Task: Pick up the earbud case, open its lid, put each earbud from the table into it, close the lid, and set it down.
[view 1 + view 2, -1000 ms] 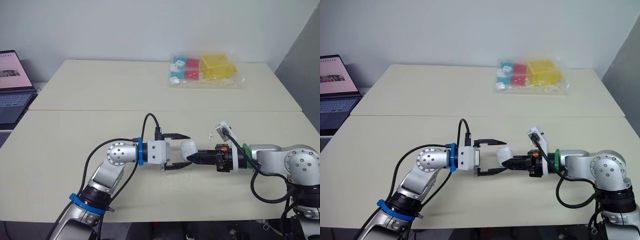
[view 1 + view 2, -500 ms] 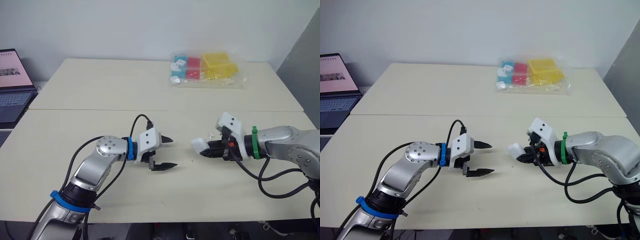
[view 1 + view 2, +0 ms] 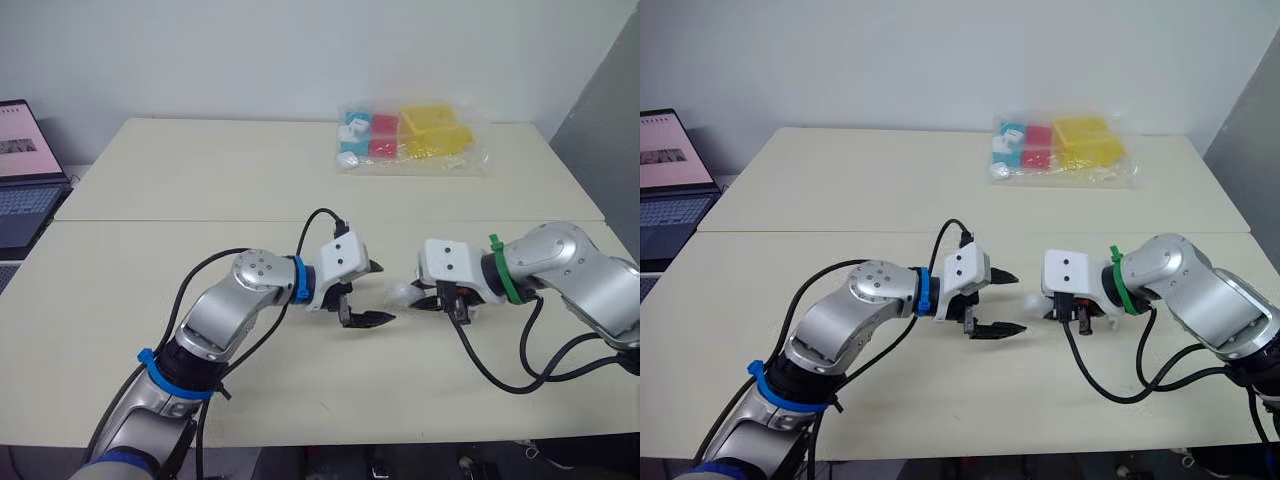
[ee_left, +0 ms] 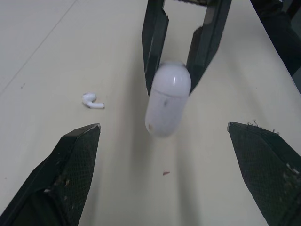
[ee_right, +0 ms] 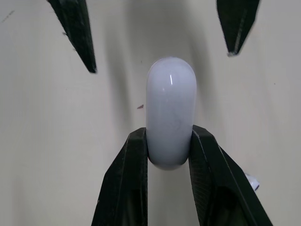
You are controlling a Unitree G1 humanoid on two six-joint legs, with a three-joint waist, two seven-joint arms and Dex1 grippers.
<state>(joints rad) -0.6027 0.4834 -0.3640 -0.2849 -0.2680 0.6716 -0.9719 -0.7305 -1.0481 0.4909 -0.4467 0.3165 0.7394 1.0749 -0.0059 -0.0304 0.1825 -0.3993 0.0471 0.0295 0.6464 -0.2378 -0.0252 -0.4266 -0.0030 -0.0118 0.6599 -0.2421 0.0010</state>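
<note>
The right gripper is clamped on the white pill-shaped plastic earbud case, pinching only its near end between the two black fingers, so most of the case sticks out past the fingertips. Judging by the shadow beneath it, the case is held clear of the cream tabletop. The left gripper faces it with its fingers spread wide. The case's free end sits about level with those tips, centred in the gap and touching neither.

The main risk is the shallow pinch on a smooth, rounded shell. If the left gripper closes off-centre or pushes along the case, the case could pivot or squirt out of the right fingers and drop. A faint seam crosses the case close to the right fingertips; if they bear on the lid part, it may not swing open.

A small white earbud lies on the table ahead of one left finger, near the case but apart from it, and a low sweep could knock it.

The case's long axis runs in line with the right fingers, its rounded free end pointing straight at the left gripper.
</note>
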